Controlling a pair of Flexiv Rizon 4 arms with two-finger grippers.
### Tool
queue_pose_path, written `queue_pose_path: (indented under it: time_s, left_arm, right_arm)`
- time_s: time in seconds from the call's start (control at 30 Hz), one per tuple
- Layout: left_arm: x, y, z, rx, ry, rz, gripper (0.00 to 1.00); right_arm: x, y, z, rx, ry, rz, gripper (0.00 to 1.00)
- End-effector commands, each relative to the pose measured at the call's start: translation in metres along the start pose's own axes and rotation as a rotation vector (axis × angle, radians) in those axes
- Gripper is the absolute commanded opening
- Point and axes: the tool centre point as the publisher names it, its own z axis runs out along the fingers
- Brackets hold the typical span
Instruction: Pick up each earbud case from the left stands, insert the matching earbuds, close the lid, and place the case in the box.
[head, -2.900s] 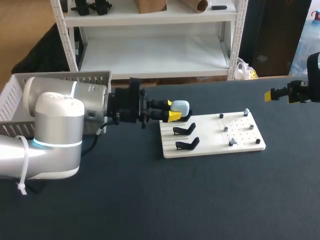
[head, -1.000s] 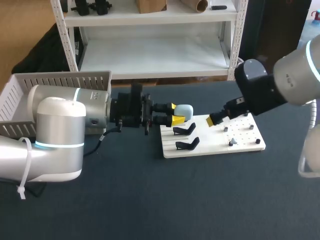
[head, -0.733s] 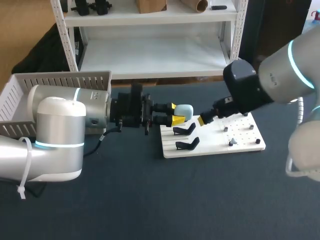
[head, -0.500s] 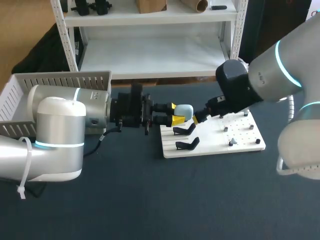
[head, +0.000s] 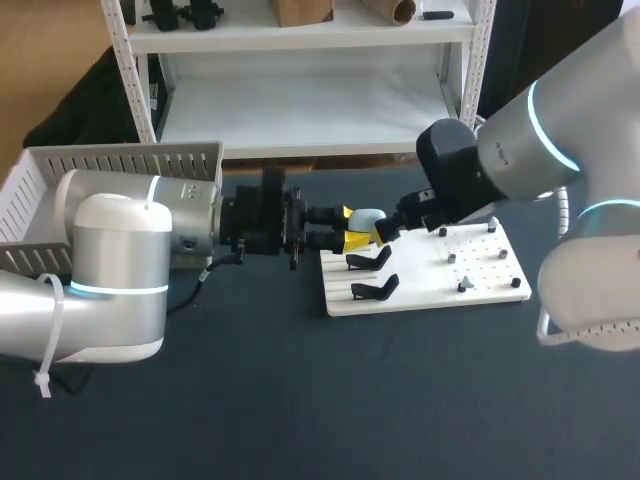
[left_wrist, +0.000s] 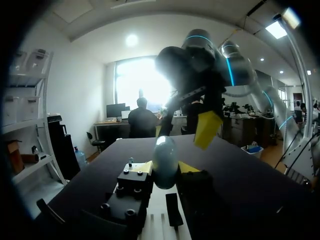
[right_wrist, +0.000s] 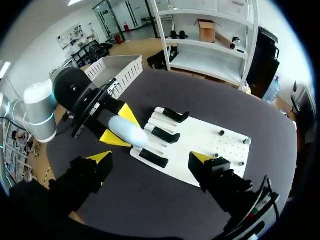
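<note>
Right gripper (right_wrist: 151, 158), spread wide, swung in beside glossy rounded pale-blue earbud case (head: 365, 219), left gripper (head: 349, 226) pinching it

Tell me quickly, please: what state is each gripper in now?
Left gripper: shut on the pale blue earbud case.
Right gripper: open, fingers wide apart, holding nothing.

The table (head: 300, 400) has a dark, matte surface. A white board (head: 415, 285) lies flat on it. Left of the board, a white slatted box (head: 120, 156) appears to rest at the table edge.
</note>
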Motion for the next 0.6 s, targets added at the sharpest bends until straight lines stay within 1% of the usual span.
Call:
queue_pose_path:
  time_s: [0.03, 0.6]
  left_arm:
    - [0.0006, -0.0018, 0.0000, -0.006, -0.003, 0.002, 0.00]
    - [0.0006, -0.0018, 0.0000, -0.006, -0.003, 0.002, 0.00]
  right_arm:
    - [-0.0029, 0.0009, 0.0037, 0.004, 0.003, 0.001, 1.00]
    - [-0.0111, -0.0032, 0.0123, 0.005, 0.007, 0.017, 1.00]
